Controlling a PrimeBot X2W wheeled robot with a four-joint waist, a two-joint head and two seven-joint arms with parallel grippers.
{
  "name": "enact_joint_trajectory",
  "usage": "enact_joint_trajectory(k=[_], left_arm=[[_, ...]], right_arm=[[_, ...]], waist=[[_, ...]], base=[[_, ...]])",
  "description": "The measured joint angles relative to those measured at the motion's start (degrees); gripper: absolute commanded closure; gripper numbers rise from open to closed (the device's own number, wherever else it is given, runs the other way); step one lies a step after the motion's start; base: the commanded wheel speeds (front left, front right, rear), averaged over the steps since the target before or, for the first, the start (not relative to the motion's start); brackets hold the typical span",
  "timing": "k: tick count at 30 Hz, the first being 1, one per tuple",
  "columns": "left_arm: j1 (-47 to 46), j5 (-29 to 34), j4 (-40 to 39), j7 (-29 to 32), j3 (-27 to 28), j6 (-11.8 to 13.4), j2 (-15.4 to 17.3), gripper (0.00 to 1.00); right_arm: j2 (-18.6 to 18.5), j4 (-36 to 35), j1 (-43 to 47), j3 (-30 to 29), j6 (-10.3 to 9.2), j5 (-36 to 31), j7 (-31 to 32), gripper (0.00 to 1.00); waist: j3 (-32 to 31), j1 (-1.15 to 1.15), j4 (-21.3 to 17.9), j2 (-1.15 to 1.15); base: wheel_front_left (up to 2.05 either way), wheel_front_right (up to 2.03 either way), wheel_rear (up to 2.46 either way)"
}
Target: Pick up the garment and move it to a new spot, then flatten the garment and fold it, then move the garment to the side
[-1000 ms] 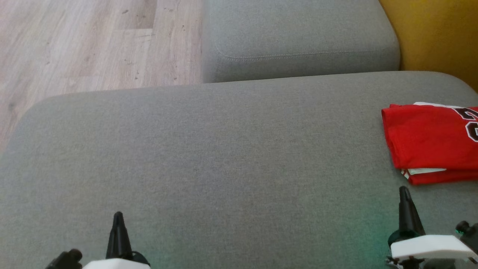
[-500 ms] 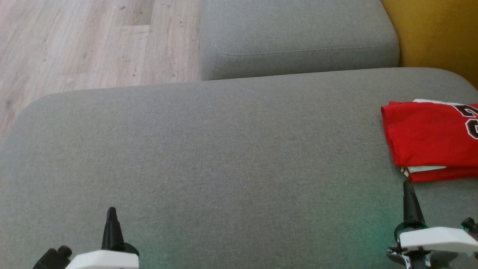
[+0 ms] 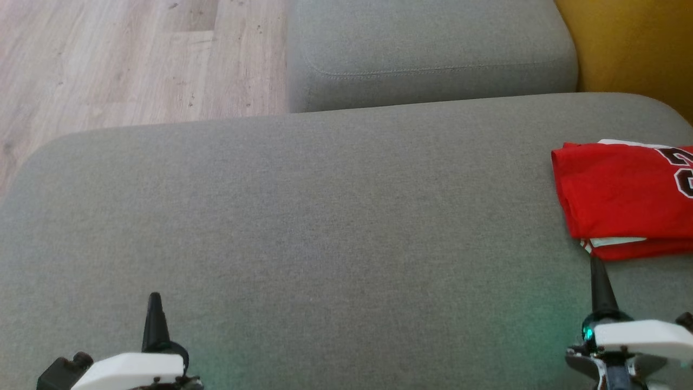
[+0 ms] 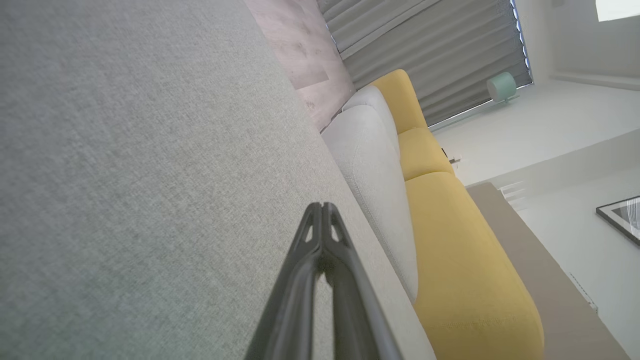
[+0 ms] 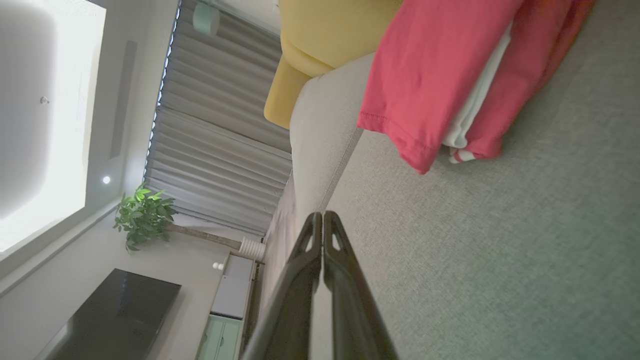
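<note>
From where I stand, the garment [image 3: 622,200] lies folded at the right end of the big grey cushion [image 3: 325,216]. It is a tidy red stack with a white layer peeping out along its near edge and part of a dark number on top. Its far right runs out of the head view.

The right gripper [image 3: 597,273] sits low over the cushion just short of the garment's near left corner. Its fingers are pressed together and hold nothing. The wrist view shows bare cushion between their tips and the cloth. The left gripper [image 3: 155,306] is well apart, over the left half of the cushion, with its fingers likewise closed and empty.

By my reckoning the folding is done and the last step, setting the garment aside, is either finished or nearly so, since it already rests at the cushion's edge. If it is to go any farther, the right fingers would have to open and slide under that near edge. They would need to pinch every layer at once, or the fold will slip apart. Otherwise the arms need only draw back without brushing the corner.
</note>
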Motion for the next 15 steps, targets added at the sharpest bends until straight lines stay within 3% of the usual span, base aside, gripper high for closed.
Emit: enact_joint_trajectory(k=[15], left_arm=[[-2.3, -9.27, 1.12, 2.04, 1.97, -1.57, -0.01, 1.0]], right_arm=[[0.0, 0.79, -1.96, -1.4, -0.01, 9.16, 2.24, 1.0]], waist=[[0.66, 0.0, -0.32, 0.0]], base=[[0.0, 0.0, 0.0]])
